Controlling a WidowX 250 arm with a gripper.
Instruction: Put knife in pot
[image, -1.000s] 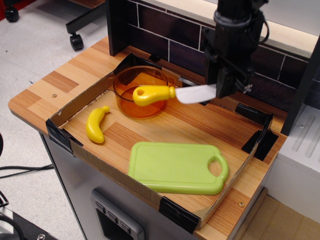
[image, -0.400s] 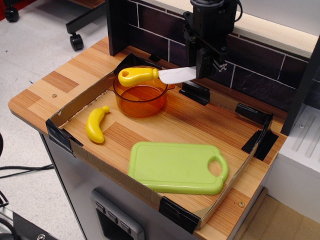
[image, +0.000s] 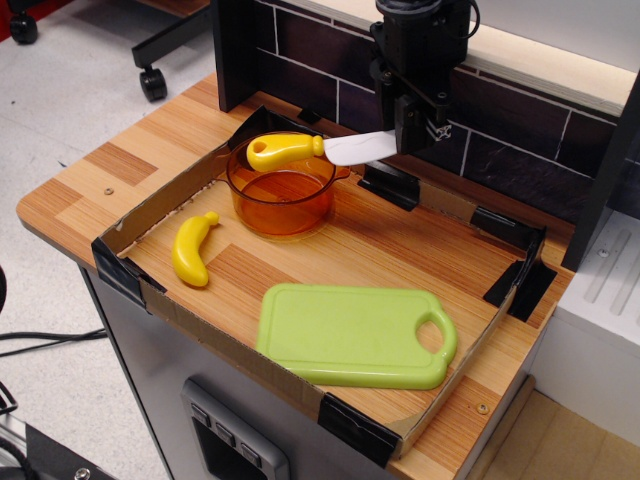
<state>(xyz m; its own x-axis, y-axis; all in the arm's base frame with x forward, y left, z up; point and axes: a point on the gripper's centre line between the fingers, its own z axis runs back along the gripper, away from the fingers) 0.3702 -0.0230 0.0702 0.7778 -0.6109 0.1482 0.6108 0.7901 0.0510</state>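
The claw (image: 403, 140) is gripping the knife (image: 322, 149) by its blade, apparently holding the handle just above the pot's (image: 281, 187) 12 o'clock rim.

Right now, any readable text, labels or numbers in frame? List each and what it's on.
None readable.
Gripper: small white marks on its black body near the knife blade, too blurred to tell whether they are text.
Pot, banana, green cutting board, cardboard tray: no print visible.
Grey panel on the cabinet front: raised buttons, no legible markings.
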